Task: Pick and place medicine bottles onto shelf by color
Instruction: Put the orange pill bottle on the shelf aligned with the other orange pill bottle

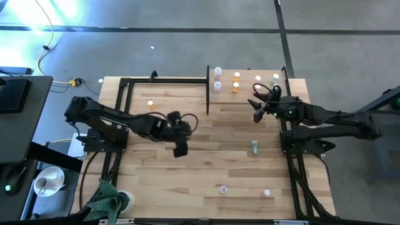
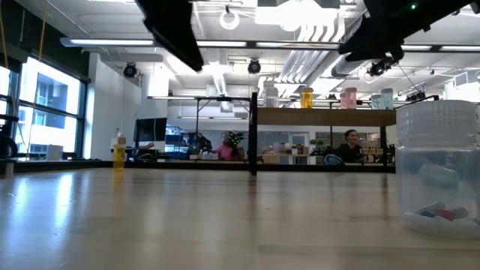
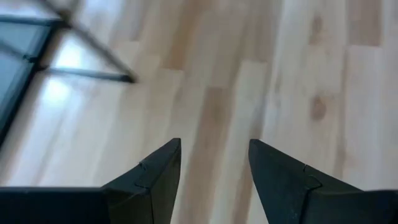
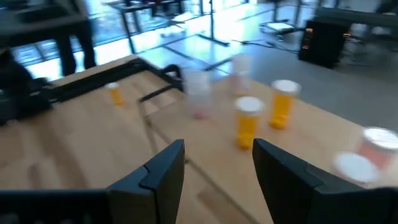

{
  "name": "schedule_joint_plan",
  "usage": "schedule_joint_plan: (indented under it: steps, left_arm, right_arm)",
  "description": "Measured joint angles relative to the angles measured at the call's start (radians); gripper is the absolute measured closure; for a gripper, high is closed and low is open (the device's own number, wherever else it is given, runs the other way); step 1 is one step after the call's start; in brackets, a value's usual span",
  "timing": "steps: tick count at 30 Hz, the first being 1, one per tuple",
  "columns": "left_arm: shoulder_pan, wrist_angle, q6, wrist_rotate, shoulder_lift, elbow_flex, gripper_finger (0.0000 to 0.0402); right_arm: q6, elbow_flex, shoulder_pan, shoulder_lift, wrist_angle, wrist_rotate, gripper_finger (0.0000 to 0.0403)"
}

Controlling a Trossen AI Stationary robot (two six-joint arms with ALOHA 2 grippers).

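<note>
The shelf (image 1: 247, 100) is a pale board at the table's far right, raised on black posts (image 2: 253, 135). On it stand two clear bottles (image 1: 217, 79), two orange bottles (image 4: 247, 122) and pale ones (image 1: 267, 78) farther right. Loose on the tabletop are an orange bottle (image 1: 150, 104), a green bottle (image 1: 255, 147) lying on its side, and two pale bottles (image 1: 224, 189) (image 1: 267, 193) near the front edge. My left gripper (image 3: 214, 165) hangs open over bare wood at mid-table (image 1: 180, 150). My right gripper (image 4: 217, 165) is open, raised just in front of the shelf (image 1: 256, 116).
A black metal frame (image 1: 125, 87) edges the table's far left. In the low view a clear bottle (image 2: 439, 169) stands close at the right. A green cloth (image 1: 107, 199) and a white roll lie at the near left corner. People sit in the room beyond.
</note>
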Motion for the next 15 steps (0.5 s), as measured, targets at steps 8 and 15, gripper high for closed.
schedule_joint_plan:
  steps: [8, 15]
  left_arm:
    - [0.0, -0.254, -0.185, -0.165, -0.137, 0.0, 0.0225]
    - [0.016, -0.304, -0.261, -0.251, -0.158, 0.001, 0.0227]
  right_arm:
    - [-0.002, 0.0, 0.187, 0.068, 0.071, 0.042, 0.0222]
    - [0.054, 0.0, 0.326, 0.167, 0.087, 0.059, 0.0222]
